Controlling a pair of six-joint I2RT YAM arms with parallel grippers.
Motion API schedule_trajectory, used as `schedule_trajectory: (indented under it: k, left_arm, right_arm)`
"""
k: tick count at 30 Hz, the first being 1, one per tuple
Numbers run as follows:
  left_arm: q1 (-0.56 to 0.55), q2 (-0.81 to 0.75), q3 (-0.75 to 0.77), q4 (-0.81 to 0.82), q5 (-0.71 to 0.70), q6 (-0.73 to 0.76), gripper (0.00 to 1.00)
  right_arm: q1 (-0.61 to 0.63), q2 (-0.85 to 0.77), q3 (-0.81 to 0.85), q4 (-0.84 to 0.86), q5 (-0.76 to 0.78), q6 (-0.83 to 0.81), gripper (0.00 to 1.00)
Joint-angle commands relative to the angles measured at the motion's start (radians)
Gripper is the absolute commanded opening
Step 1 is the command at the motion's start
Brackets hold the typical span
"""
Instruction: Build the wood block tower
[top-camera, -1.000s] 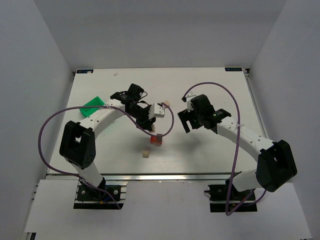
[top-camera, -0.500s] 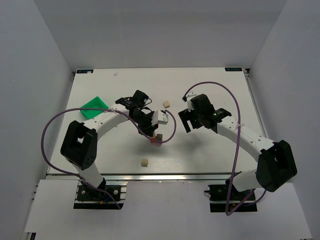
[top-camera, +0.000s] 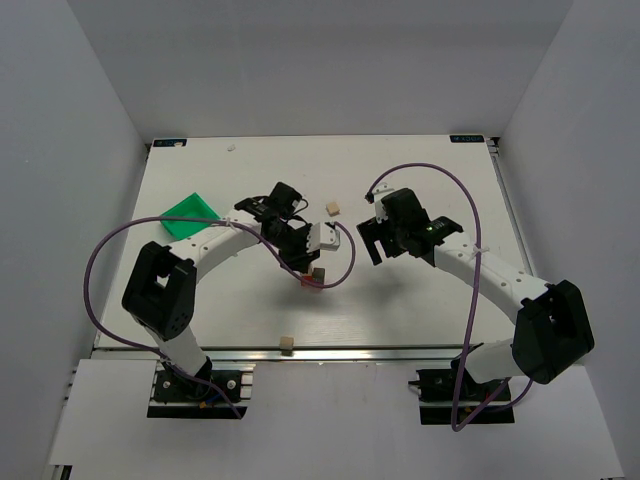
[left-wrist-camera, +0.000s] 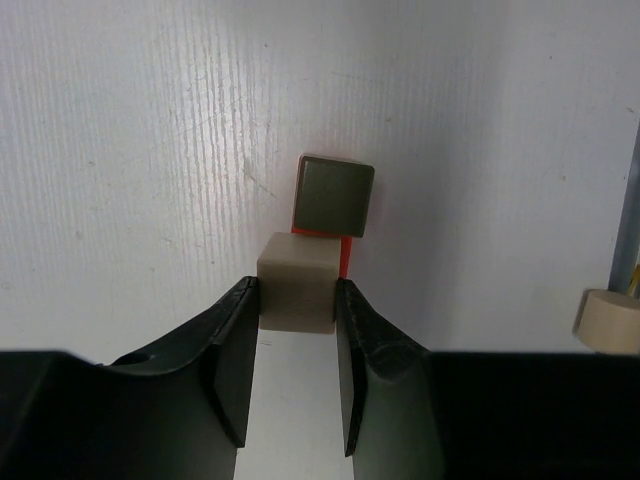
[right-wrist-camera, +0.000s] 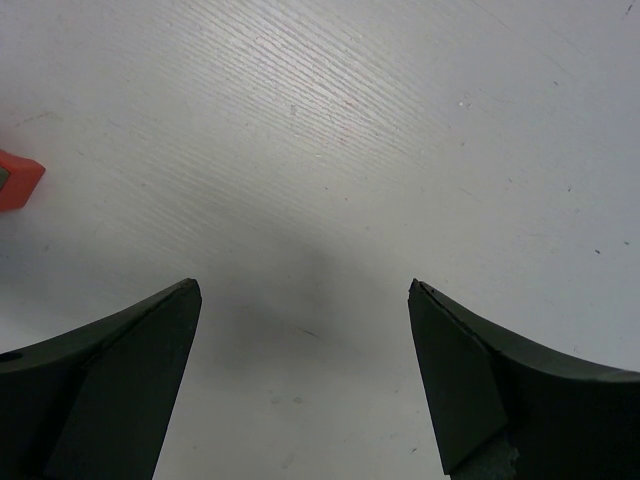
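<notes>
You've got the L gripper (left-wrist-camera: 297, 292) clamped on a pale beige cube (left-wrist-camera: 296, 282), right next to the grey-brown cube (left-wrist-camera: 334, 195) sitting on the red-orange block (left-wrist-camera: 346, 252), mid-table. Your R gripper (right-wrist-camera: 305, 300) gapes wide over bare table (right-wrist-camera: 400, 120).

Matt beige cube (left-wrist-camera: 296, 295), finely ridged white table (left-wrist-camera: 150, 150).

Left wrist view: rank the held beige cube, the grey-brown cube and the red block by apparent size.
1. Beige cube and grey-brown cube: about alike, beige perhaps nearer the camera, so unranked.
2. Red block: only a sliver shows.
</notes>
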Motion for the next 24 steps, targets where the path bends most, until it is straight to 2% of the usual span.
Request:
schedule_trajectory:
  k: [1,22,24]
  left_arm:
    - [-0.015,-0.012,-0.017,0.021,-0.009,-0.010,0.00]
    - [-0.046,0.019,-0.017,0.021,-0.058,-0.011,0.00]
    - [-0.046,0.022,-0.012,0.011,-0.052,-0.011,0.03]
  right_arm:
    - [-0.003,-0.020,0.039,-0.005,0.015,0.012,0.89]
    - [-0.003,-0.018,0.041,-0.011,0.024,0.010,0.89]
    - [-0.003,-0.017,0.039,-0.010,0.024,0.010,0.89]
